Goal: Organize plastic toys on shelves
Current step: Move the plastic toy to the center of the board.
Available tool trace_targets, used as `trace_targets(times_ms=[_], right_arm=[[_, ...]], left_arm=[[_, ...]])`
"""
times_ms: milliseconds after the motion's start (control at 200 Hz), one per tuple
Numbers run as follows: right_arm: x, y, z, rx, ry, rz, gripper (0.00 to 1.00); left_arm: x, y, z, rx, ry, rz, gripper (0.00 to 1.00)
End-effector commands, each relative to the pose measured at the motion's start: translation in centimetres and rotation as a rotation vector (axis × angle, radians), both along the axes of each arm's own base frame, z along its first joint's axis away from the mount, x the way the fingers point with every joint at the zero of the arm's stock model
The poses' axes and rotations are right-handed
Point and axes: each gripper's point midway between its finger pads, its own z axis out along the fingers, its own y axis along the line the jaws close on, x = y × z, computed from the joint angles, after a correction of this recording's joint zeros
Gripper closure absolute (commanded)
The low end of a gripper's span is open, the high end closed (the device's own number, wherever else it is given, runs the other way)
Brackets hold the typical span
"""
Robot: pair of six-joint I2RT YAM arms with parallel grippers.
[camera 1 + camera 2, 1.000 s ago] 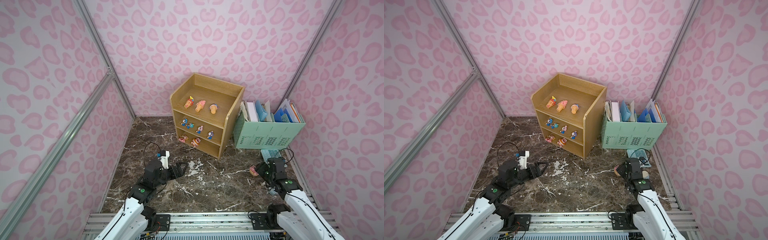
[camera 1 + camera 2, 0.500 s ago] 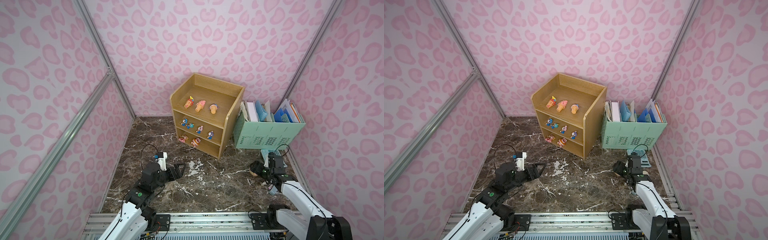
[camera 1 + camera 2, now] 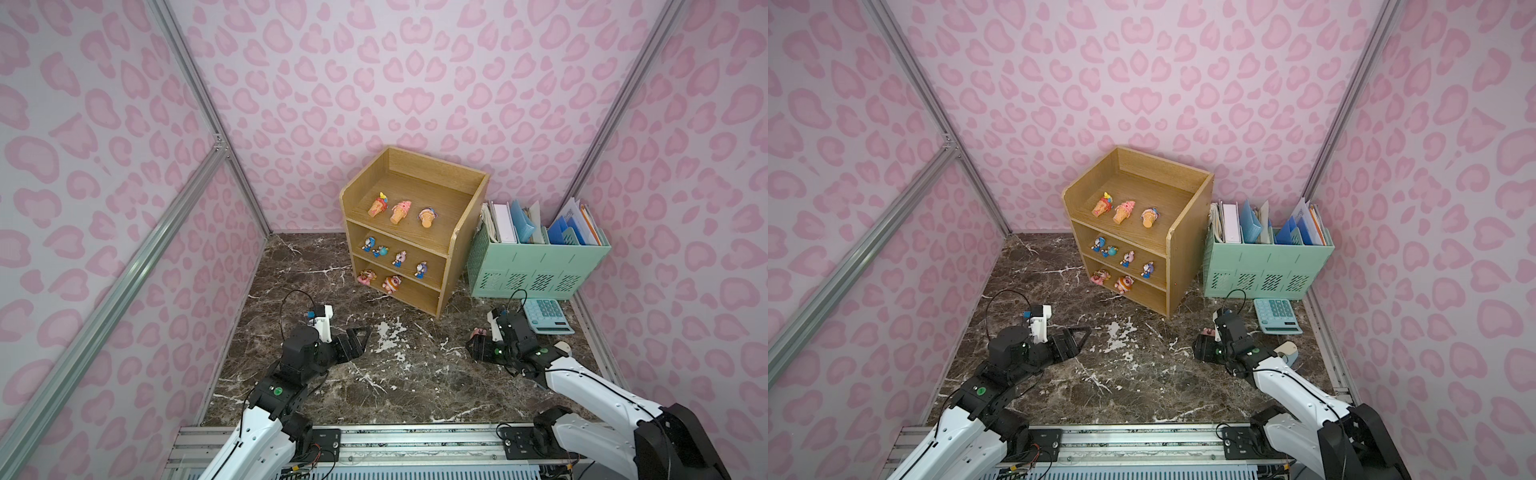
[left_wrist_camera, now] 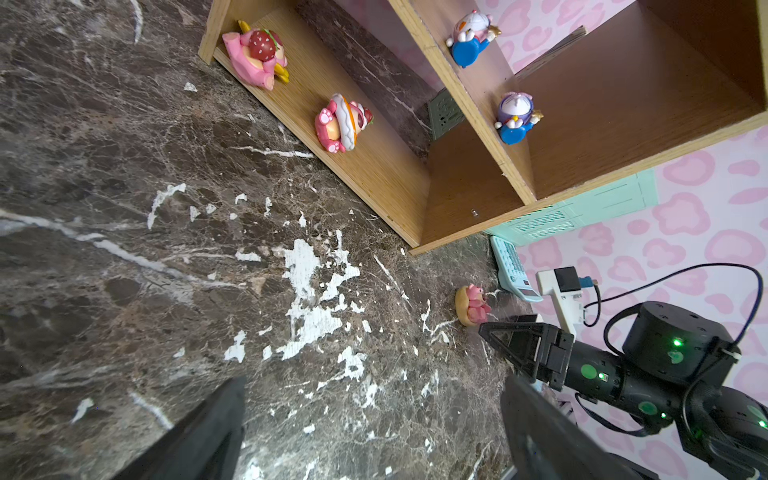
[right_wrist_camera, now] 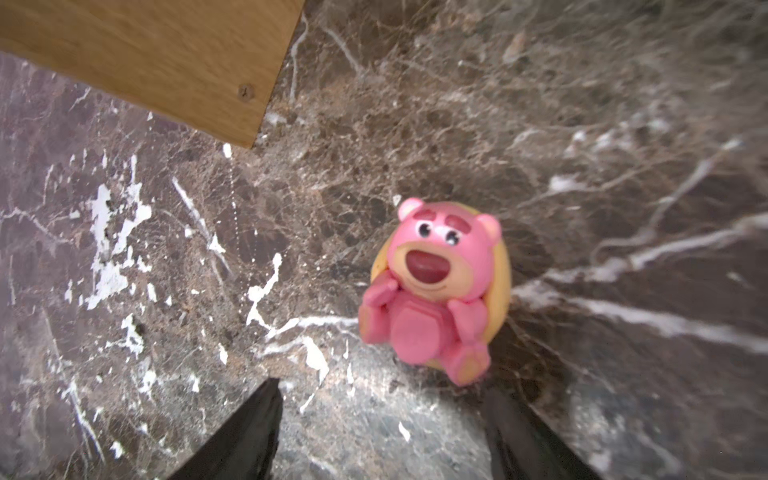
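The shelves [image 3: 465,249] [image 3: 1187,241] stand at the back. Three orange cone toys [image 3: 400,212] lie on the top tier. Small blue-white characters [image 3: 400,258] are on the middle tier, and two pink ones [image 3: 391,284] [image 4: 338,124] on the bottom tier. A pink bear toy [image 3: 478,333] [image 3: 1206,332] [image 5: 436,286] sits on the marble floor. My right gripper [image 3: 473,348] [image 5: 380,388] is open, its fingertips just short of the bear and not touching it. My left gripper [image 3: 357,336] [image 4: 374,382] is wide open over bare floor with nothing between its fingers.
A mint green file organizer [image 3: 536,270] full of papers stands right of the shelves. A mint calculator [image 3: 547,316] lies in front of it, close behind my right arm. Pink patterned walls close in on three sides.
My right gripper's jaws have widened and its wrist has swung toward the left. The pink bear now sits free just ahead of the fingertips. The left arm has barely moved.
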Motion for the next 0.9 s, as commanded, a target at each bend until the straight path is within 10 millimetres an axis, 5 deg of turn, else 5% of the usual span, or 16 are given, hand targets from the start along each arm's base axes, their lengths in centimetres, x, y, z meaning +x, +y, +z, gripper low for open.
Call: trace_targets(times_ms=[0, 215, 390, 560, 725, 895], right_arm=[[1.3, -2.1, 1.0, -0.06, -0.05, -0.1, 0.16], [3.0, -1.5, 2.6, -0.057, -0.13, 0.049, 0.08], [3.5, -0.8, 0.3, -0.18, -0.022, 0.111, 0.1], [3.3, -1.5, -2.9, -0.289, 0.099, 0.047, 0.26], [3.1, -0.5, -3.1, -0.334, 0.093, 0.043, 0.47], [0.2, 4.2, -2.0, -0.228, 0.072, 0.072, 0.54]], left_arm=[[-0.2, -1.2, 1.0, -0.033, -0.045, -0.072, 0.03], [-0.8, -4.1, 2.7, -0.066, -0.142, -0.222, 0.03], [-0.6, -4.0, 1.1, -0.004, -0.099, -0.193, 0.03], [-0.6, -3.2, 1.3, 0.019, -0.101, -0.159, 0.02], [-1.0, -2.6, 1.5, 0.041, -0.105, -0.148, 0.02], [-1.4, -2.1, 1.3, 0.06, -0.099, -0.143, 0.03]])
